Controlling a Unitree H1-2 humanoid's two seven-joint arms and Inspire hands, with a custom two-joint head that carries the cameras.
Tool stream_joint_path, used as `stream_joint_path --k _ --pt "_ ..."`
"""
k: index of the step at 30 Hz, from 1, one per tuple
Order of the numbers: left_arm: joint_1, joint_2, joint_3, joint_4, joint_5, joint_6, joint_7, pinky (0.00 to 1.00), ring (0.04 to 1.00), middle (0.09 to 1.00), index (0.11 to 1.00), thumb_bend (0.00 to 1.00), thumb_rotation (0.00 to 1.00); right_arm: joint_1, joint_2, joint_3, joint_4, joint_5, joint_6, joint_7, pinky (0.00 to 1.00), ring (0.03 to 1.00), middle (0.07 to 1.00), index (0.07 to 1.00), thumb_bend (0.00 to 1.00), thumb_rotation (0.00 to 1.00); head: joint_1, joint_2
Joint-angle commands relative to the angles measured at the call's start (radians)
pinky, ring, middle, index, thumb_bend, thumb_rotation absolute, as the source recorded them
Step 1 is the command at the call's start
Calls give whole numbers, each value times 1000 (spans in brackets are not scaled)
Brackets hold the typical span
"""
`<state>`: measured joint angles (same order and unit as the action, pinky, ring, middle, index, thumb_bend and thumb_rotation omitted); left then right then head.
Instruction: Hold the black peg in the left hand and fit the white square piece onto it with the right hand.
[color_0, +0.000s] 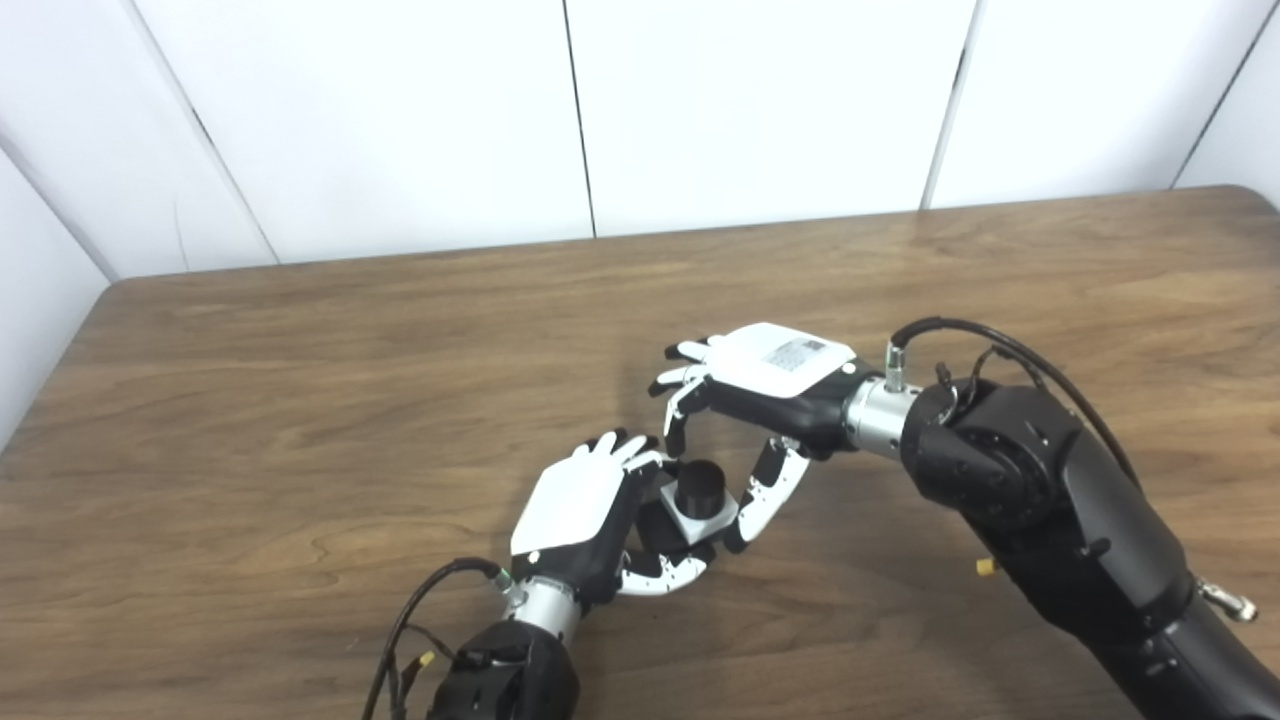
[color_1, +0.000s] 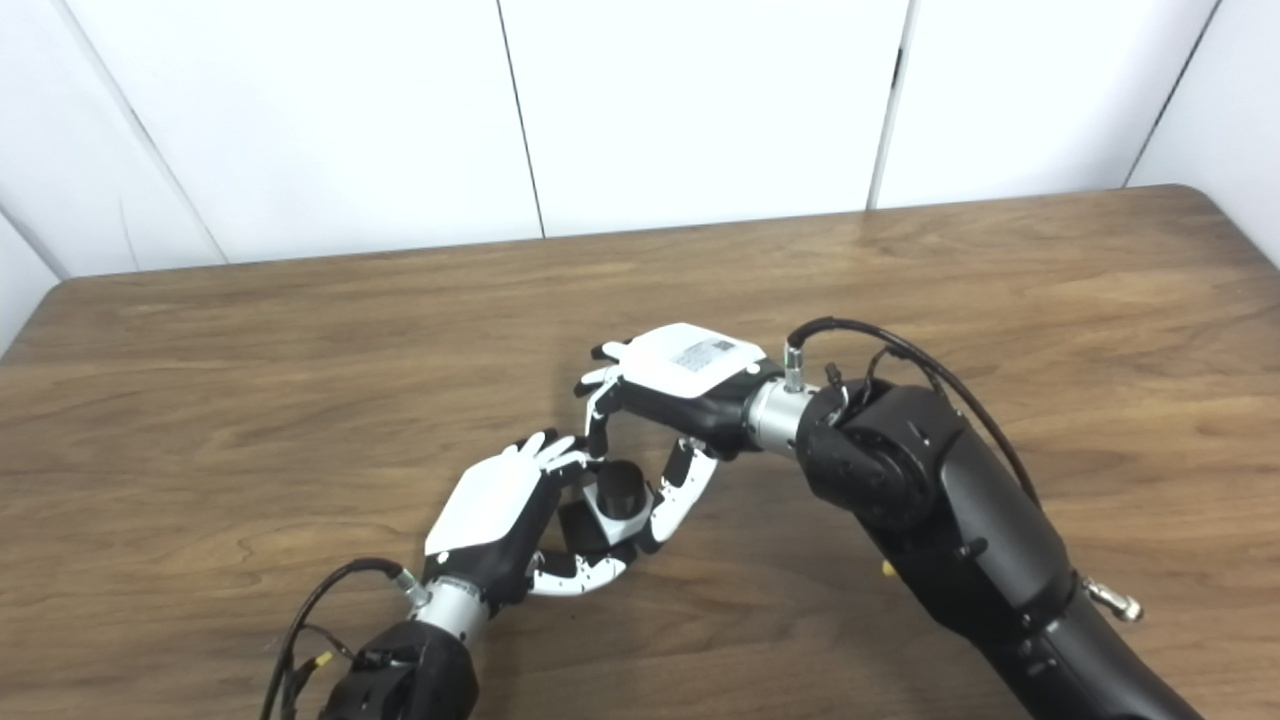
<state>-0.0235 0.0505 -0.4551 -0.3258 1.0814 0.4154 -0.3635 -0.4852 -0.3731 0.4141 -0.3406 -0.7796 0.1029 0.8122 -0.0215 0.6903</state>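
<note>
My left hand (color_0: 585, 510) is loosely around the black peg (color_0: 700, 487), fingers curled over its far side and thumb under its dark base. The white square piece (color_0: 712, 523) sits around the peg, whose round black top sticks up through it. My right hand (color_0: 770, 390) reaches in from the right, palm down. Its fingers curl down just behind the peg's top, and its thumb lies against the white piece's right edge.
Both hands meet low over the front middle of the brown wooden table (color_0: 300, 400). White wall panels stand right behind the table's far edge. Loose black cables hang off both wrists.
</note>
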Motion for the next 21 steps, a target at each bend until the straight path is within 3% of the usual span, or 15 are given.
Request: stream_joint_path --k 1,12,21 --pt "-11 9 11 -28 37 19 -24 1000 1000 949 794 849 322 -33 -6 -23 -12 6 -5 -33 996 1000 898 639 1000 322 -1 1" --pt "-18 3 45 -78 89 26 -90 1000 1000 961 841 849 337 -28 -13 -38 -11 8 -13 -51 993 1000 890 637 1000 320 -1 -4" --pt "-7 -21 61 -108 104 19 -94 1000 1000 972 863 861 328 -21 -19 -48 -8 12 -13 -61 989 1000 891 630 1000 306 6 -12"
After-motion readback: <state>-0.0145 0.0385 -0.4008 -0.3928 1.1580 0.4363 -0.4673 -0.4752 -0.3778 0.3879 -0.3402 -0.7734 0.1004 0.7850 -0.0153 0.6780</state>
